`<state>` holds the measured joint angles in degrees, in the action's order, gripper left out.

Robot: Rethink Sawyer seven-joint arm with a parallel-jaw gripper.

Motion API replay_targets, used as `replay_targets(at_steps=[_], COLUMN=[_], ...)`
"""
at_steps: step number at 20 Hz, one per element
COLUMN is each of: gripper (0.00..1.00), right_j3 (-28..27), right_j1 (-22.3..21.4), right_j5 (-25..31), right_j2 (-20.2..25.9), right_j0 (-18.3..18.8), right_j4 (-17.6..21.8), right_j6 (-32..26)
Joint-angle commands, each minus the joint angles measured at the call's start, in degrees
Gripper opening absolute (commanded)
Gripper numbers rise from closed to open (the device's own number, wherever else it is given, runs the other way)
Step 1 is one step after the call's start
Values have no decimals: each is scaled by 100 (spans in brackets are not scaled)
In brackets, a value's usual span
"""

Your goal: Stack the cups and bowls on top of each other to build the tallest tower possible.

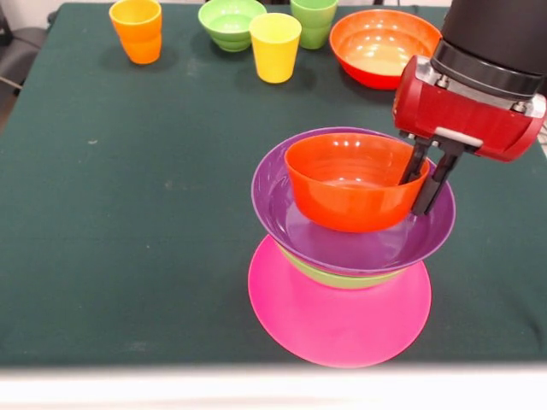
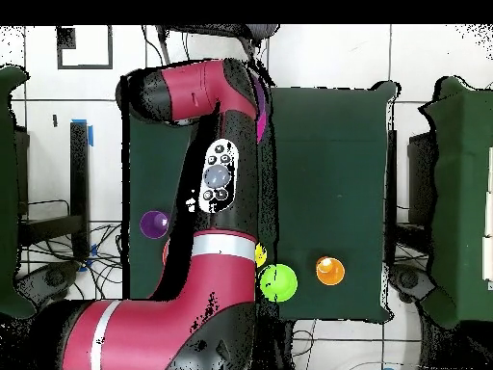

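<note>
The gripper [image 1: 427, 184] has its jaws closed on the right rim of the orange bowl [image 1: 350, 181], one finger inside, one outside. That bowl sits atop the tower [image 1: 342, 256], in the purple bowl [image 1: 282, 205].

The table [image 1: 128, 213] is covered in dark green cloth. On it the tower [image 1: 346, 248] runs from a bright pink base [image 1: 338, 320] through a light green bowl [image 1: 342, 275] showing only as a thin rim, then a wide purple bowl [image 1: 359, 243], to a glossy orange-red bowl [image 1: 346, 184] on top. At the far edge stand an orange cup [image 1: 137, 30], a yellow cup [image 1: 274, 47], a light green cup [image 1: 314, 21], a light green bowl [image 1: 231, 23] and a second orange-red bowl [image 1: 380, 47] with a paler orange inside. The gripper [image 1: 426, 175] has black jaws under a red block with a pale grey plate. The arm [image 2: 207, 193] is crimson and black with white bands. From overhead a purple cup [image 2: 154, 224] shows beside the arm.
</note>
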<state>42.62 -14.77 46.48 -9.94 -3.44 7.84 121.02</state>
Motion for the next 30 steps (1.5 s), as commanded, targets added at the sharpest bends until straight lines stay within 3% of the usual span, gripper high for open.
replay_targets(at_steps=[1,9,15,16,30], gripper=[0,0,0,100,100], right_j3=[589,601,814,808,629], right_j1=[87,186,130,142,239], right_j5=[-203,-352,-145,-125,-53], right_j2=[236,183,251,230,97], right_j0=[-53,-86,-105,-112,-133], right_j4=[-99,-190,-450,-518,-619], right_j6=[964,997,1057,1028,878])
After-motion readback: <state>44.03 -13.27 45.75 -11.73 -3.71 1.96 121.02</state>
